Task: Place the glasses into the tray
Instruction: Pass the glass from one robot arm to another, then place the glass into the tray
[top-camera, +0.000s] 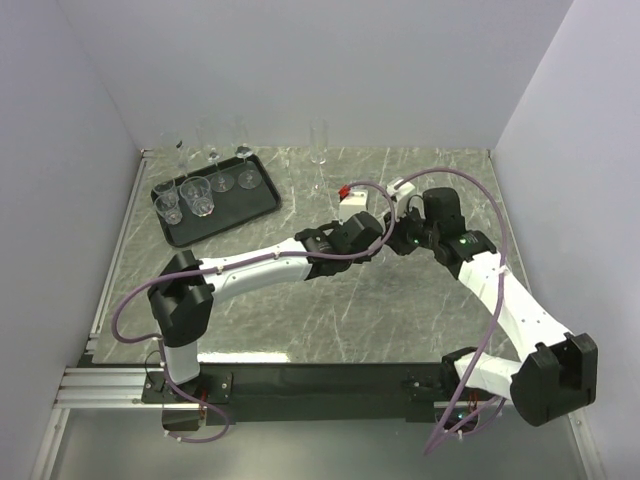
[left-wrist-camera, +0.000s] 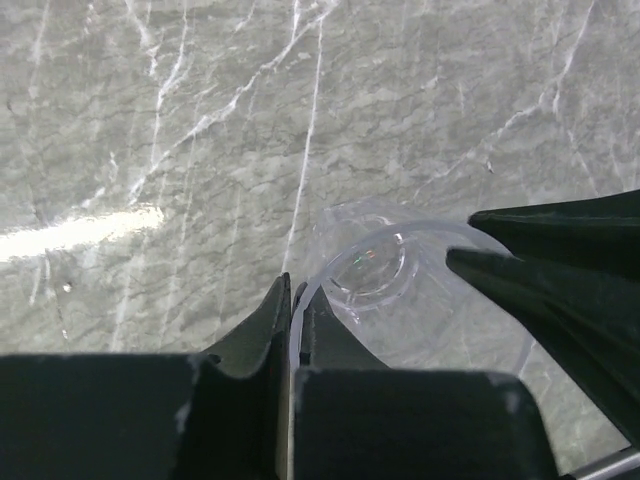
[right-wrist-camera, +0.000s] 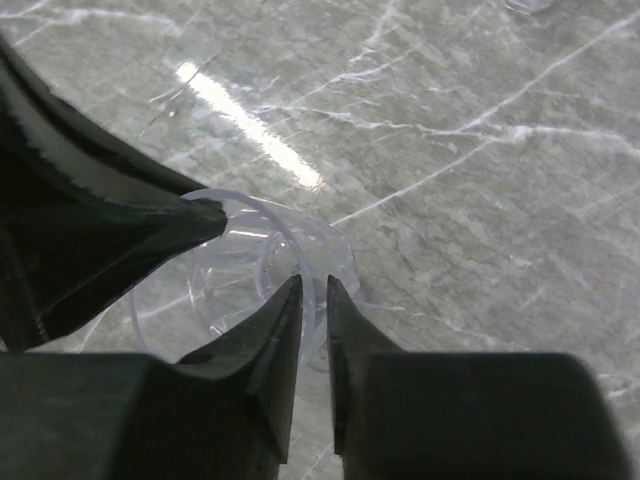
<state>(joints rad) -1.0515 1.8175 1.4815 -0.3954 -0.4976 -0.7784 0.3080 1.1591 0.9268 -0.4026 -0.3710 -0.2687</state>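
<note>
A short clear glass is held in the air above the marble table between both grippers. My left gripper is shut on its rim, one finger inside and one outside. My right gripper straddles the opposite side of the same glass, its fingers slightly apart with a gap beside the thin rim. In the top view both grippers meet at mid-table, left gripper and right gripper, hiding that glass. The black tray lies at the far left with several glasses in it, tumblers and stemmed ones.
A tall flute stands on the table by the back wall, right of the tray. A white block with a red piece sits just behind the grippers. White walls close the table on three sides.
</note>
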